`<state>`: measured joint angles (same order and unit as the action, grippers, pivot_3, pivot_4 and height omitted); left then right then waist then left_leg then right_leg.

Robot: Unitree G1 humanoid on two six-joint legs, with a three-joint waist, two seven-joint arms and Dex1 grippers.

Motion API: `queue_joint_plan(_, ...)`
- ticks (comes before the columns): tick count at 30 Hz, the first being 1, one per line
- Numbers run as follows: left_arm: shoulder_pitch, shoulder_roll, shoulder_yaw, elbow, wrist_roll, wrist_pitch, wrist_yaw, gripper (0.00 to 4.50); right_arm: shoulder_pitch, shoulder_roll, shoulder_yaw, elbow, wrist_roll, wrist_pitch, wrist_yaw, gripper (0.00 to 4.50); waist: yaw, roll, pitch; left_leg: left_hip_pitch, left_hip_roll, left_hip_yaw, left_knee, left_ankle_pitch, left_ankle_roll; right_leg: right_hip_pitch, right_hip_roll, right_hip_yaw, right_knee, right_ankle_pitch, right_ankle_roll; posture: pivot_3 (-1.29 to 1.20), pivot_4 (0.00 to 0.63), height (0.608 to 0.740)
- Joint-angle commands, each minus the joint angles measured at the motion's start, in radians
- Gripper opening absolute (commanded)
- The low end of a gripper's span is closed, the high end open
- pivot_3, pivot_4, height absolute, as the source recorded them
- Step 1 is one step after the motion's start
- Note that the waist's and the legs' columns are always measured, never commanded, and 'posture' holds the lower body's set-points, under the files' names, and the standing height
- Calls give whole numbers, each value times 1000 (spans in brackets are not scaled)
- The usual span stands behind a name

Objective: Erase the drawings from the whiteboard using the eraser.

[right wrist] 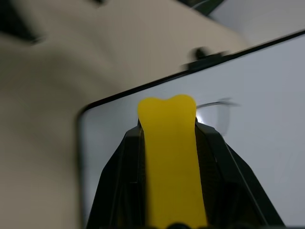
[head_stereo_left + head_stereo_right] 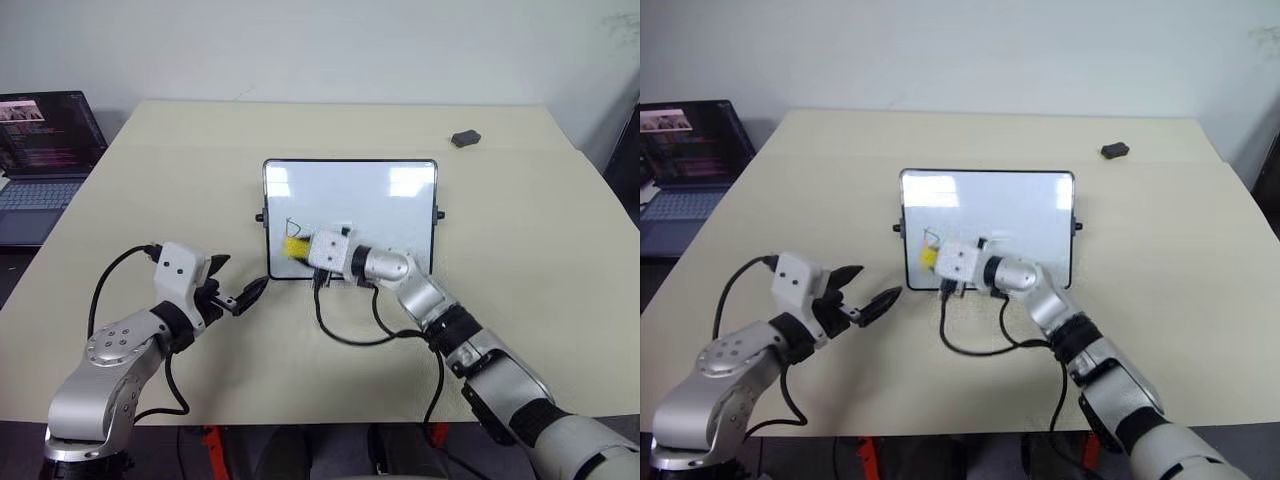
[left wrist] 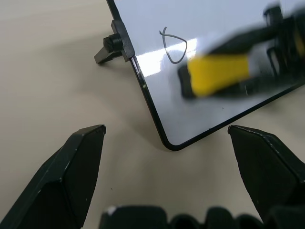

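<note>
Nearest the camera, the left gripper (image 2: 238, 287) hovers just off the lower left corner of the whiteboard (image 2: 400, 200), its fingers (image 3: 71, 176) spread apart and grasping nothing. Just beyond it, the right gripper (image 1: 167, 143) has its fingers clenched on the eraser (image 3: 217, 74), whose yellow block rests against the lower left part of the board, just beside a small looped drawing (image 3: 174, 47). Farther off, the board stands propped near the middle of the pale counter (image 2: 150, 180), with a small dark grey lump (image 2: 465, 138) toward its far right and an open laptop (image 2: 45, 150) at far left.
</note>
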<state>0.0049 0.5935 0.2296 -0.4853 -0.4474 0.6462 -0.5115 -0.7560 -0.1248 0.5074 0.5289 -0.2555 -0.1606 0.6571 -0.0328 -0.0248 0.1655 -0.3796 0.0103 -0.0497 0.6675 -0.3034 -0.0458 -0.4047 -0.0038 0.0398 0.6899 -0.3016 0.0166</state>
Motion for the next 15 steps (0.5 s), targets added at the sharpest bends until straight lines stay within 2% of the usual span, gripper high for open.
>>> queue_joint_plan(1, -18, 3, -4, -41, -1, -6, 6, 4500, -8, -13, -25, -58, 3, 29, 13, 1091, 0, 0, 0, 0, 0, 0, 1, 0, 0, 0, 0, 0, 1, 0, 0, 0, 150, 740)
queue_joint_plan(9, -28, 4, -16, -38, 1, -5, 5, 4500, -164, 21, -165, -65, 51, 22, -88, 1091, -2, 1, 1, 0, 0, -1, 8, 0, 0, 0, 1, -1, 7, 0, 0, 0, 150, 740)
queue_joint_plan(15, -27, 2, -28, -40, 0, -3, 7, 4500, -254, 65, -171, 56, 11, 6, -173, 1091, -2, 1, 1, -1, 0, -1, 8, 0, 0, -1, 1, 0, 6, 0, 0, 0, 150, 740)
